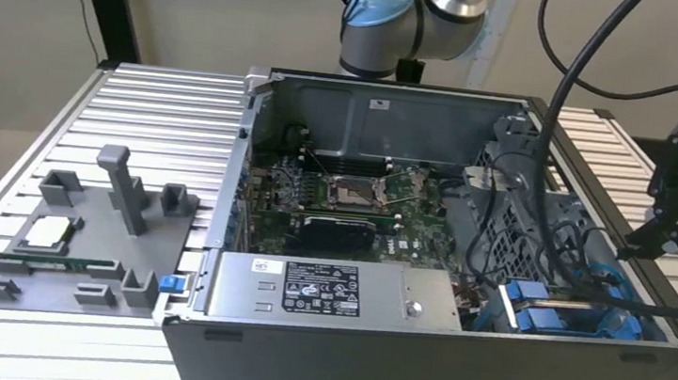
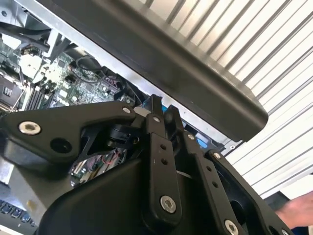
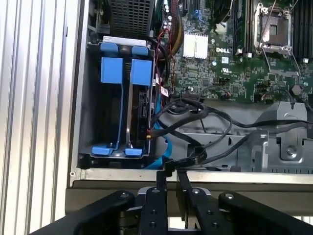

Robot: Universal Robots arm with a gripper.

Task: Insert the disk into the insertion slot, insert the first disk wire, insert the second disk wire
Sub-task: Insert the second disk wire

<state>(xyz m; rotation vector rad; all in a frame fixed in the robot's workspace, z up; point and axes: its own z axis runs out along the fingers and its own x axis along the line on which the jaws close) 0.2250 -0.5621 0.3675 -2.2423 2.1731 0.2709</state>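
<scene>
At case [image 1: 421, 369] wall, gripper [image 3: 171, 175]: fingers nearly together, nothing visible between.
Disk [image 3: 139, 100]: seated in insertion slot [image 3: 93, 112], inside case corner.
Power-supply box [image 1: 416, 302]: white printed label, inside case.

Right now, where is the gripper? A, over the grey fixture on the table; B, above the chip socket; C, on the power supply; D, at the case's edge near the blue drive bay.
D: in the first wrist view the gripper sits at the case wall, beside the blue-railed drive bay.
</scene>
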